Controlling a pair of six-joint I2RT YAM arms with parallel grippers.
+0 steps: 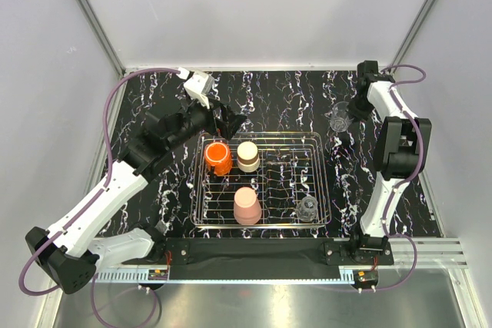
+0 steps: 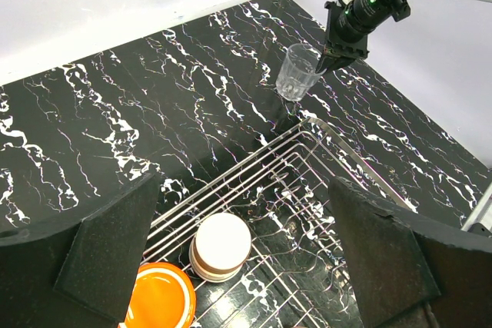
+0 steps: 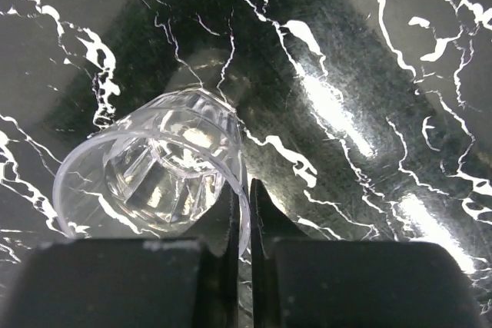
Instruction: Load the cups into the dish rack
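Observation:
The silver wire dish rack [image 1: 323, 182] lies mid-table. In it, upside down, stand the orange cup [image 1: 217, 157], the cream cup with a brown band [image 1: 247, 156] and the pale pink tumbler [image 1: 247, 205]; one clear glass [image 1: 308, 208] stands at its near right corner. My right gripper [image 3: 243, 213] is shut on the rim of the second clear glass [image 3: 157, 174], one finger inside and one outside, at the table's back right [image 1: 339, 117], just beyond the rack. My left gripper [image 2: 238, 259] is open and empty above the rack's back left, over the cream cup [image 2: 221, 245] and orange cup [image 2: 157, 297].
The black marbled tabletop [image 1: 269, 90] is bounded by white walls at the back and sides. A black strip [image 1: 254, 250] runs along the near edge by the arm bases. The rack's right half [image 1: 296, 163] holds only the one glass.

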